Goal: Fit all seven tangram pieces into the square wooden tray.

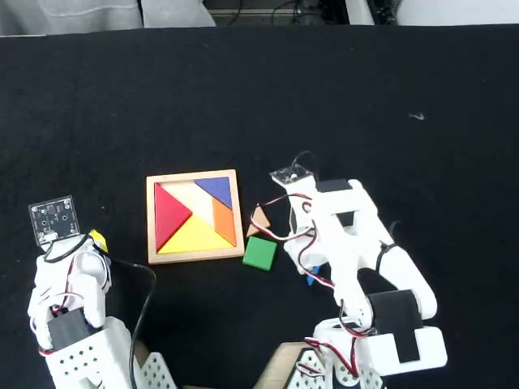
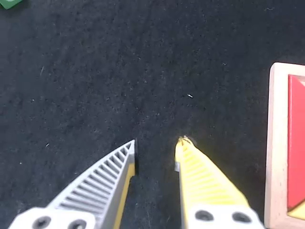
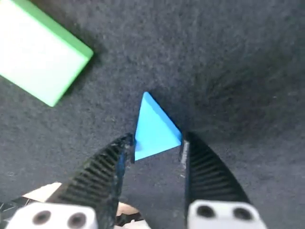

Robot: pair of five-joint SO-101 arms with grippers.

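The square wooden tray [image 1: 151,223] holds a red triangle [image 1: 169,215], a yellow triangle [image 1: 195,235], an orange piece [image 1: 225,221], a dark blue triangle [image 1: 216,189] and a cream piece [image 1: 192,194]. Just right of it lie a tan triangle [image 1: 259,218] and a green square [image 1: 259,253]. My right gripper [image 3: 155,143] is shut on a light blue triangle [image 3: 155,129] down on the cloth, right of the green square [image 3: 40,57]. My left gripper [image 2: 157,143] stands open over bare cloth to the left of the tray [image 2: 276,143].
Black cloth covers the whole table. The right arm [image 1: 349,235] and its cables hang over the spot beside the loose pieces. Both arm bases [image 1: 81,348] stand at the near edge, with a wooden board [image 1: 280,365] between them.
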